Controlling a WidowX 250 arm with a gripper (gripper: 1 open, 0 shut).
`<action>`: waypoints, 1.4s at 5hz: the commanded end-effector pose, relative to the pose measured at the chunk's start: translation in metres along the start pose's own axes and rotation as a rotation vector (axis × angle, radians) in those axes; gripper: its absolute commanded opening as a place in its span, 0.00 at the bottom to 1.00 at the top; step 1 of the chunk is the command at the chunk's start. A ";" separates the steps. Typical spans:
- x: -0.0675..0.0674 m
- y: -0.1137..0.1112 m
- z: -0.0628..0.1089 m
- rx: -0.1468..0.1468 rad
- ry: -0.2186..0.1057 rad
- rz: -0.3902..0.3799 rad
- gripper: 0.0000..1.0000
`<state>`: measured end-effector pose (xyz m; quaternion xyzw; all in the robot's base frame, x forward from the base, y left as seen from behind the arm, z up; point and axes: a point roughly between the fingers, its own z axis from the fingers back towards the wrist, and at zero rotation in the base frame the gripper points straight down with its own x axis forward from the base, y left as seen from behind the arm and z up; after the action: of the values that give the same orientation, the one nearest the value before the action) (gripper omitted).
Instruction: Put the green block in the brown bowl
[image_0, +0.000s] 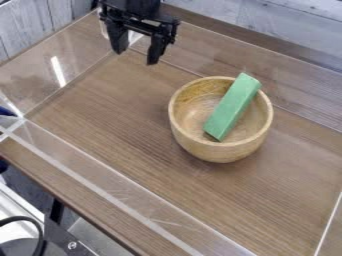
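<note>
Block (234, 105) leans inside bowl (221, 120), upper end over far rim. Gripper (140, 46) spread, empty, well apart at the back. Block probably stiff, light, smooth; pinch across narrow sides, mid-length.

Grained wooden bowl (221, 120), wood-look table (120, 130)

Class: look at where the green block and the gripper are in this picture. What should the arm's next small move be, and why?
Probably none toward the block: hold off or pull away. The green block already leans inside the brown bowl, one end on its rim, and the gripper hangs open and empty over the bare table, apart from the bowl.
</note>
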<state>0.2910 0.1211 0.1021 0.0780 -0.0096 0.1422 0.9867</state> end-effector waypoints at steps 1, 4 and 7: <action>0.010 0.011 0.010 0.001 -0.095 0.023 1.00; 0.019 0.032 -0.022 0.079 -0.046 0.049 0.00; 0.031 -0.013 -0.038 0.067 -0.047 0.042 0.00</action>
<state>0.3128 0.1194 0.0446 0.1085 0.0045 0.1557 0.9818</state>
